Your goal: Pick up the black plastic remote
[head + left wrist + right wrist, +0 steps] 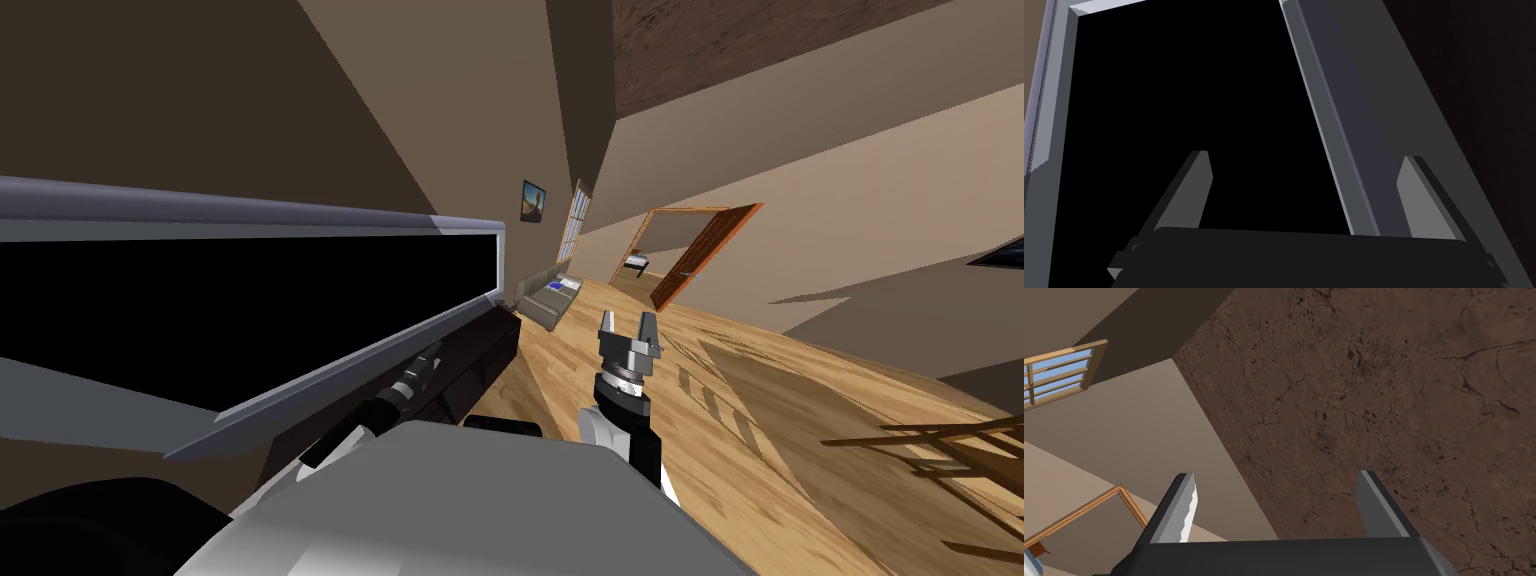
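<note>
A large television with a black screen (250, 290) and grey frame (1349, 125) stands on a long dark cabinet (485, 350) at my left. My left gripper (428, 358) reaches along the cabinet top, just under the screen's lower edge. In the left wrist view it (1309, 195) is open, nothing between its fingers, facing the black screen and the grey frame. My right gripper (628, 325) is raised over the wooden floor to the right of the cabinet. It (1279, 508) is open and holds nothing.
A grey sofa (548, 298) stands beyond the cabinet's far end. An open wooden door (700, 260) lies farther back. A wooden chair frame (940, 450) is at the right. Wooden floor (760, 400) stretches between them.
</note>
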Controlling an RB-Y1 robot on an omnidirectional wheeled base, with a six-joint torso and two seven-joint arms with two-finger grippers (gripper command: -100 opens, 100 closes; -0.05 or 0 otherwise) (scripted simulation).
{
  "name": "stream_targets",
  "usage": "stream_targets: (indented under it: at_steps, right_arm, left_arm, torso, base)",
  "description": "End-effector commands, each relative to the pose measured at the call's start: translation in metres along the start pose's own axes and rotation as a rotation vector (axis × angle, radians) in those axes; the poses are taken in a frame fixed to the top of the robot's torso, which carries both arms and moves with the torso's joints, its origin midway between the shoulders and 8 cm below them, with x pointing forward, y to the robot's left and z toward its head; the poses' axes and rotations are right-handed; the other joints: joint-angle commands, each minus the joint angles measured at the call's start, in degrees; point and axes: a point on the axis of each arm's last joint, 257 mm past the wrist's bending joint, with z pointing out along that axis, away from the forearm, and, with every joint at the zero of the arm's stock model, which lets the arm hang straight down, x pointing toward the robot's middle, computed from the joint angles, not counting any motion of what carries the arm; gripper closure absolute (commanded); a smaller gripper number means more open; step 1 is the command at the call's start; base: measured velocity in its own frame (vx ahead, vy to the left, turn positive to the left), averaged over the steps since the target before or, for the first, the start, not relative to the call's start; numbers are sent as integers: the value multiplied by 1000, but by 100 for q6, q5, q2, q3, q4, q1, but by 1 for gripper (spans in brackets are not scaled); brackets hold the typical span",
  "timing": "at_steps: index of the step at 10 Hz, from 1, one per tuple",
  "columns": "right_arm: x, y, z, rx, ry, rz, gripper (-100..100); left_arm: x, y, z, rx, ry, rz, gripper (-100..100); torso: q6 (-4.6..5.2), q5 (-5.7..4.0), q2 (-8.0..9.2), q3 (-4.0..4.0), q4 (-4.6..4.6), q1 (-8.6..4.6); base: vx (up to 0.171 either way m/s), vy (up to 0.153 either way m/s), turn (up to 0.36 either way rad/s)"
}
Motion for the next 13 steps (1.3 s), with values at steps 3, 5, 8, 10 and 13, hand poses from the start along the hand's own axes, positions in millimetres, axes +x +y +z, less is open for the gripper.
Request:
stream_targets:
  at_steps: [3, 5, 8, 10, 13]
  right_arm:
    - [0, 0, 0, 0, 0, 0, 0]
    - [0, 0, 0, 0, 0, 0, 0]
    - [0, 0, 0, 0, 0, 0, 0]
    - [0, 0, 0, 0, 0, 0, 0]
    - [0, 0, 0, 0, 0, 0, 0]
  left_arm:
    - [2, 68, -26, -206, 47, 5, -100]
    - [1, 97, -40, -292, 65, 6, -100]
    - [-8, 171, -87, -524, 102, 5, -100]
    - [-11, 197, -108, -613, 115, 2, -100]
    - [-24, 251, -167, -820, 132, -15, -100]
  torso:
    - [-4, -1, -1, -1, 0, -5]
    - [-3, 0, -5, -3, -1, 4]
    - [-3, -1, -11, -6, -3, 1]
    - [-4, 2, -21, -12, -4, 10]
    - [-3, -1, -22, -12, -4, 2]
  base:
    - [3, 27, -200]
    - [11, 39, -280]
    - [22, 35, -330]
    - [37, 46, -225]
    - [44, 41, -312]
